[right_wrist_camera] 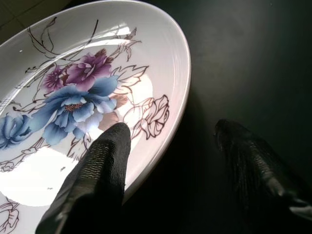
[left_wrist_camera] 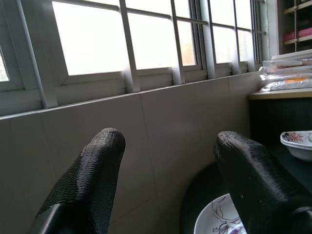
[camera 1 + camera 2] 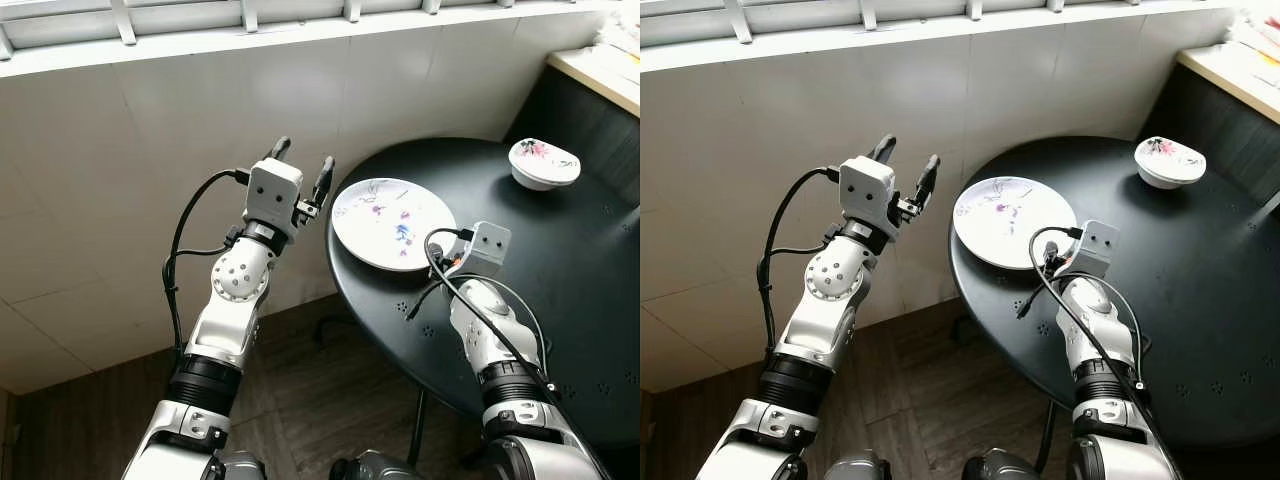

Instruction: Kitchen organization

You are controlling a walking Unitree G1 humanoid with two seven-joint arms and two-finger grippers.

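Observation:
A white plate painted with blue and purple flowers lies on the left part of a round black table. A small white bowl with a pink pattern stands at the table's far right. My right gripper is open at the plate's near rim. One of its fingers is over the plate and the other is over the bare tabletop. My left gripper is raised in the air left of the table, open and empty, facing the tiled wall.
A pale tiled wall runs behind, with a barred window above it. A dark cabinet with a light counter stands at the back right, close to the table. Dark wood floor lies below the left arm.

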